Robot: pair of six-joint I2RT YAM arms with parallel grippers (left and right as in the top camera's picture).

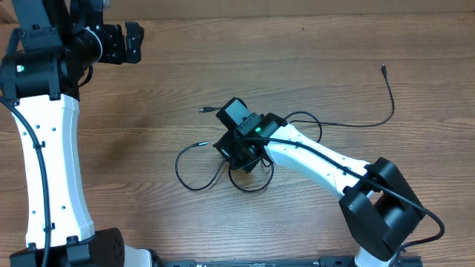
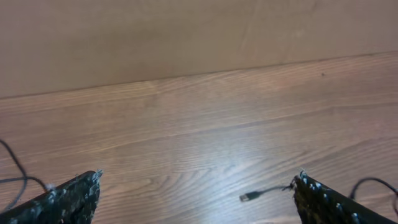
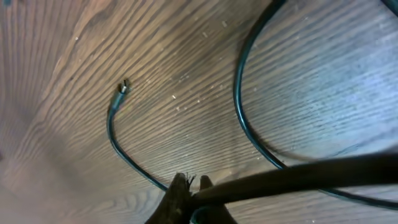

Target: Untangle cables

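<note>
Several thin black cables [image 1: 194, 185] lie tangled at the table's middle. One long cable runs right to a plug [image 1: 384, 68]; another plug [image 1: 202, 110] points left. My right gripper [image 1: 241, 157] is down on the tangle. In the right wrist view its fingers [image 3: 194, 183] are pinched together on a cable [image 3: 298, 174] that stretches off to the right. A cable end with a small tip [image 3: 123, 87] and a curved cable [image 3: 239, 93] lie beyond them. My left gripper [image 1: 133, 43] is at the far left, away from the cables, open and empty [image 2: 199, 177]. A USB plug [image 2: 249, 196] lies ahead of it.
The wooden table [image 1: 148, 111] fills the overhead view. The left arm's white link [image 1: 52, 163] runs along the left side, and the right arm's base [image 1: 378, 208] sits at the lower right. A wall [image 2: 186, 37] rises behind the table's far edge.
</note>
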